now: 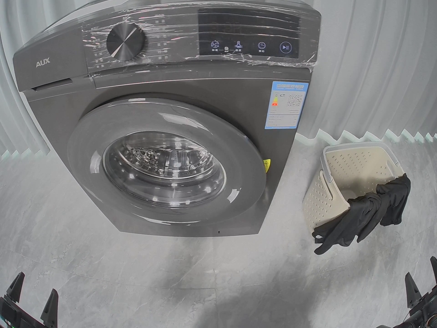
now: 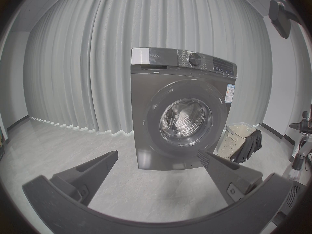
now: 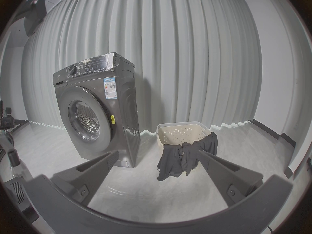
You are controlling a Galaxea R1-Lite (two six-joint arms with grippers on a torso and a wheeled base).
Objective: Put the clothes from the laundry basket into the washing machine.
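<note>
The dark limp garment [image 1: 364, 215] hung over the cream perforated plastic basket [image 1: 318, 197] front-right, nearest my right gripper [image 1: 421, 269]; its jaws stood wide, empty.

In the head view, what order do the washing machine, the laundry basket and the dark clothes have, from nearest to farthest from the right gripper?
1. dark clothes, draped over the basket's front rim, ahead of the right gripper.
2. laundry basket, just behind them.
3. washing machine, farther off to the left.
</note>
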